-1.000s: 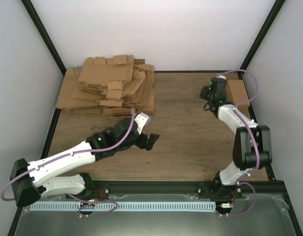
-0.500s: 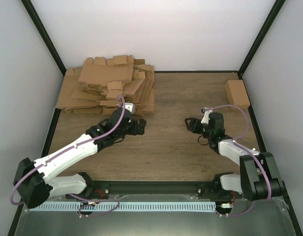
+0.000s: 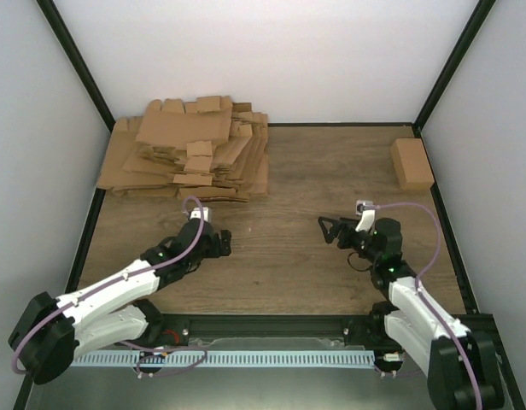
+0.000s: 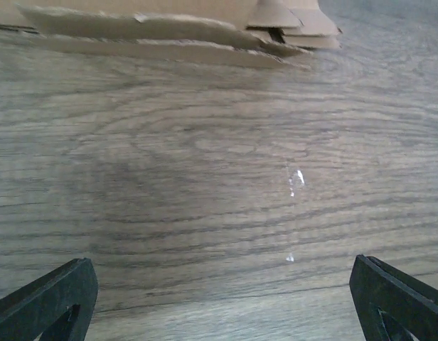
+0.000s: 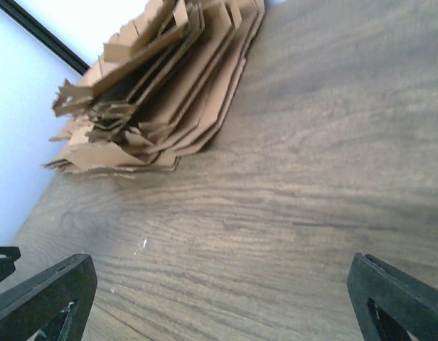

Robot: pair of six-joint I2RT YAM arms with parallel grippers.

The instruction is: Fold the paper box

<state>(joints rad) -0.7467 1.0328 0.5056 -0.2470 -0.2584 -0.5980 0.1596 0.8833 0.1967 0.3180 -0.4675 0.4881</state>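
The paper box (image 3: pixel 412 162) sits closed in the table's (image 3: pixel 289 273) far right corner.
It is a plain, matte brown cardboard block with flat sides, its long axis running near to far on dark wood grain. The left gripper (image 3: pixel 220 240) and right gripper (image 3: pixel 326 228) both gape wide, holding nothing. A ragged pile of flat blanks (image 3: pixel 190 154) lies far left.

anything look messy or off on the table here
The pile of flat cardboard blanks at the far left is ragged, its sheets splayed at different angles. The paper box at the far right looks square and undamaged.
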